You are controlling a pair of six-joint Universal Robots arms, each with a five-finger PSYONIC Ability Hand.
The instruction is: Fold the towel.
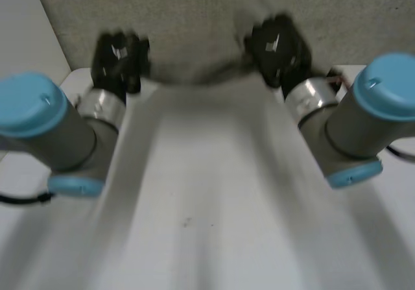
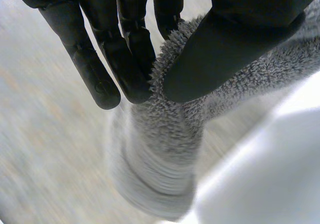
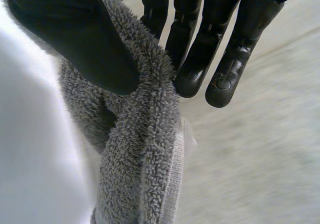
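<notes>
A grey terry towel is held up off the white table. My left hand holds its near edge close to the left corner. My right hand holds the same edge further right, and the edge sags between the two hands. In the left wrist view the left hand pinches a bunched fold of towel between thumb and straight fingers. In the right wrist view the right hand pinches the towel the same way, and the cloth hangs below its fingertips.
Bare white tabletop runs from the towel's lifted edge toward me between the two arms. The towel's left side edge hangs from the left hand. Grey concrete shows behind the left hand's fold of towel.
</notes>
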